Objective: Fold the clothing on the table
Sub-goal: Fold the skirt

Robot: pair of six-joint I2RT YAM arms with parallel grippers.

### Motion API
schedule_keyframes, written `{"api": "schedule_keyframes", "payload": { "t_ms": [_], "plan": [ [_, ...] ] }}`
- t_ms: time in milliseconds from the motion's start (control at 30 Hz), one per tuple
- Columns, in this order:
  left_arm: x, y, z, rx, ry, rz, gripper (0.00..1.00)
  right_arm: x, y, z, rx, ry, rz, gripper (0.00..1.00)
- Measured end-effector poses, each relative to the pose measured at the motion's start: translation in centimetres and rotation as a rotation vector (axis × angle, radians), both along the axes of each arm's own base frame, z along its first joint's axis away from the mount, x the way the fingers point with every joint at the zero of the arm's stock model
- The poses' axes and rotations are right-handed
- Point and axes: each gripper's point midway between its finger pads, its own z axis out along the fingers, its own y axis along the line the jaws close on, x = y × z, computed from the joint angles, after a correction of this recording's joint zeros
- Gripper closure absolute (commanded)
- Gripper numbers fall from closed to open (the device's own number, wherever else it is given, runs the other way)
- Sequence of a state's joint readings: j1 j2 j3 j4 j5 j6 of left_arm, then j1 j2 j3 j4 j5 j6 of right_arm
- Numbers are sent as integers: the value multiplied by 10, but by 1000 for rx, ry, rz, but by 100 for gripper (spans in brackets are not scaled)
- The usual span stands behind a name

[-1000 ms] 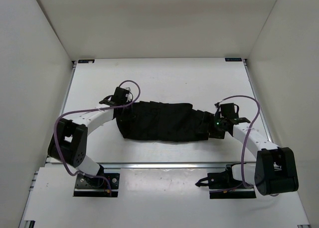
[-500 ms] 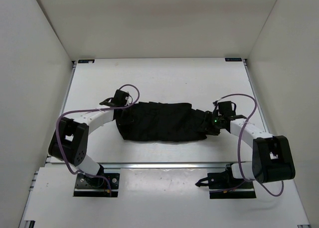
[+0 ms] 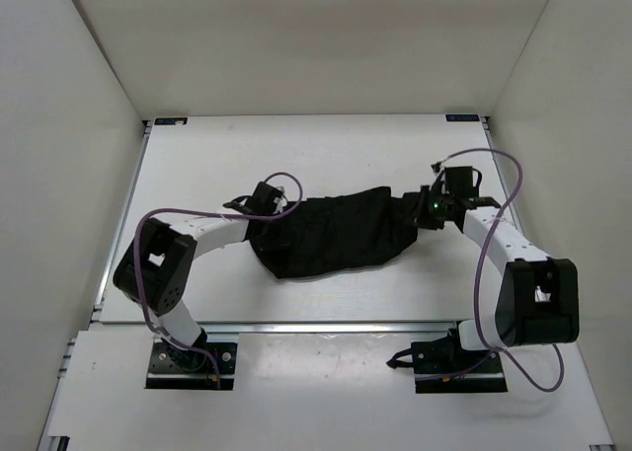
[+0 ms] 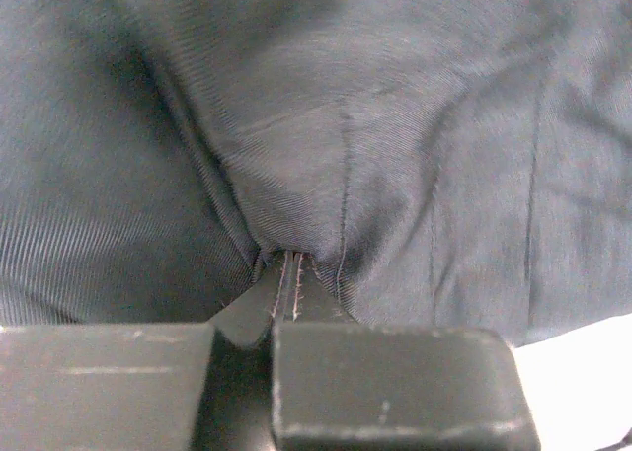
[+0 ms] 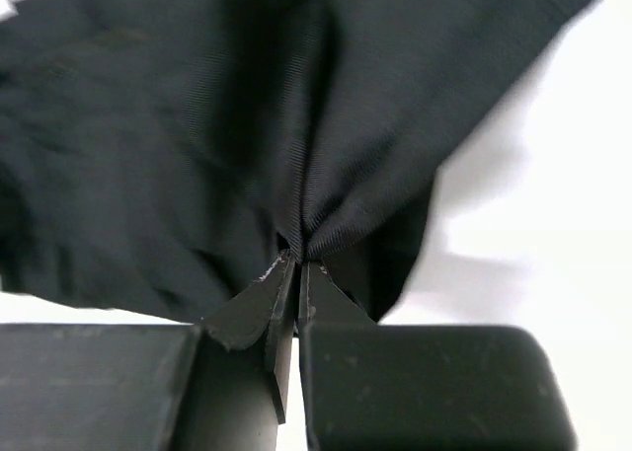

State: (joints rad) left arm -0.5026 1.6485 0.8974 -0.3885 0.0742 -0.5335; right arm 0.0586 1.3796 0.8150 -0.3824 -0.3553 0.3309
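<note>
Black clothing point(image 3: 336, 232) lay bunched mid-frame on the table point(image 3: 326, 150). The left gripper point(image 4: 288, 288) was clamped on its left-hand edge; the right gripper point(image 5: 294, 271) was pinched tight on a gathered fold at right.

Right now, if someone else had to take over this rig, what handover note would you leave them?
Left hand: shut, pinching the left end of the clothing.
Right hand: shut, pinching its right end.
Clothing: a bunched, wrinkled strip across the middle of the table, held between both hands.
Done: both ends gripped.
Left: no neat fold shows yet; bring the ends over and lay it flat.
</note>
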Motion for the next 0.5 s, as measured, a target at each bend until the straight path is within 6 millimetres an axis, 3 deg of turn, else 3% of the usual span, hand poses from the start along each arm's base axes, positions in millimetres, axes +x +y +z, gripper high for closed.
{"api": "schedule_keyframes", "payload": {
  "t_ms": [133, 267, 367, 500],
  "plan": [
    [-3, -39, 0, -74, 15, -56, 100, 32, 10, 39, -7, -108, 45, 100],
    [-1, -68, 1, -155, 33, -67, 100, 48, 46, 74, 2, -201, 149, 100],
    [5, -81, 1, -208, 46, -50, 100, 47, 81, 94, 24, -253, 247, 100],
    [16, -94, 2, -270, 47, -19, 100, 30, 120, 102, 49, -272, 356, 100]
  ]
}}
